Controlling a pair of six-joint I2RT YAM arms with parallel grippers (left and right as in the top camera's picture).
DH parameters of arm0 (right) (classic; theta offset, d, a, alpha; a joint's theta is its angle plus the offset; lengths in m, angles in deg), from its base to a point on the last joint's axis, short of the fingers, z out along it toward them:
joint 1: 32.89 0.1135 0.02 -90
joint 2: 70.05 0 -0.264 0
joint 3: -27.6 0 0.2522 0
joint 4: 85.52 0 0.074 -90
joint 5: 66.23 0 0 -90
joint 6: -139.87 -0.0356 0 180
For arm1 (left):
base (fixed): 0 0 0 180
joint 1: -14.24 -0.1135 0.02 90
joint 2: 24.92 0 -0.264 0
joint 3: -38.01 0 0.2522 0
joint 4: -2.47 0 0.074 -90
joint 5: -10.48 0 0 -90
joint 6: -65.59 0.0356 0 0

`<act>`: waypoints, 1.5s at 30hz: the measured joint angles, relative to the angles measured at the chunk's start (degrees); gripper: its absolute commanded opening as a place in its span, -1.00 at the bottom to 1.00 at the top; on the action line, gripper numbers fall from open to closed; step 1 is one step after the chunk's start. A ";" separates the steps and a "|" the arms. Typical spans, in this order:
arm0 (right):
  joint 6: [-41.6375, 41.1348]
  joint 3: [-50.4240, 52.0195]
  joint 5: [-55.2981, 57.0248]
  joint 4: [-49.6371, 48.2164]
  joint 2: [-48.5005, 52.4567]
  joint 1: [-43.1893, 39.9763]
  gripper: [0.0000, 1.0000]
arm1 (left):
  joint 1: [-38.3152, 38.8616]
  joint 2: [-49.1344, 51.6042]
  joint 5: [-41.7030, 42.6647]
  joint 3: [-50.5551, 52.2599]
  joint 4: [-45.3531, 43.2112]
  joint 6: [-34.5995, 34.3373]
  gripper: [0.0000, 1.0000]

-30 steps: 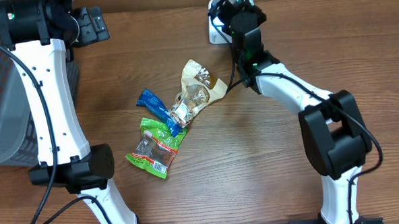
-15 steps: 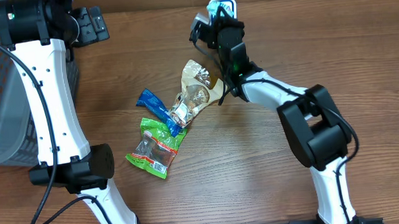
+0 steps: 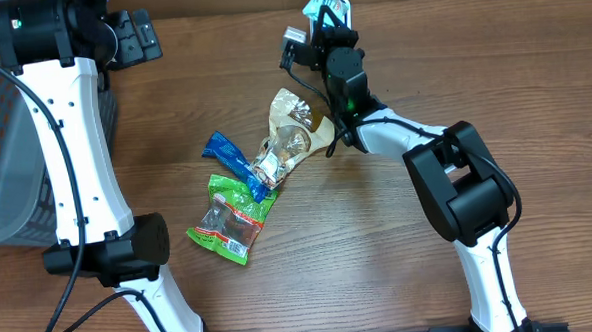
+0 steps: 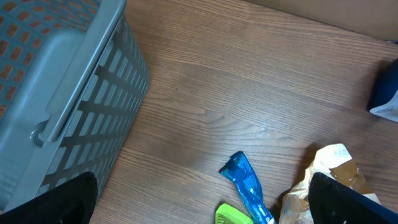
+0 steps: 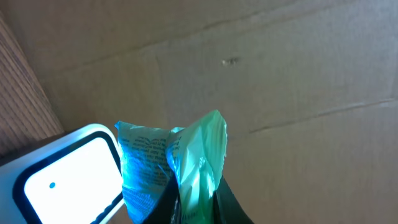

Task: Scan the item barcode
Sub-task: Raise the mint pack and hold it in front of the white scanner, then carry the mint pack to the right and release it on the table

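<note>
2 claws over a wooden table [image 3: 370, 263]. At the far middle, right claw [image 3: 322, 23] pinched shut on a teal packet [image 3: 327, 4], held up off the wood. Seen from the right wrist, that packet crumpled and upright between the dark fingers [image 5: 231, 210], its printed side next to a white scanner [image 5: 68, 171] with a blue rim, just to the left; touching or barely apart, cannot tell. Behind both, a brown board [image 5: 280, 62]. At the far left, left claw [image 3: 133, 38] spread wide, holding nothing, well apart from everything loose. Near the middle of the table, 3 more packets in a loose cluster: a tan packet [image 3: 294, 126] farthest, a blue packet [image 3: 231, 157] just left of it and against its near end, a green packet [image 3: 228, 217] nearest. Along the left edge, a grey basket [image 3: 0, 159] with slatted walls, large in the left wrist view too.
</note>
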 measured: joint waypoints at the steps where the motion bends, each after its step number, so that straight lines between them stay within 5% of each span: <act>1: -0.22 0.00 -0.04 0.02 0.00 -0.13 -0.92 | 0.00 0.00 0.00 0.00 0.00 0.00 0.99; 38: -8.48 0.00 -1.66 3.04 0.00 -2.80 -0.93 | 0.00 0.00 0.00 0.00 0.00 0.00 1.00; 45: -15.39 0.00 0.81 4.63 -1.49 -0.22 -0.93 | 0.00 0.00 0.00 0.00 0.00 0.00 1.00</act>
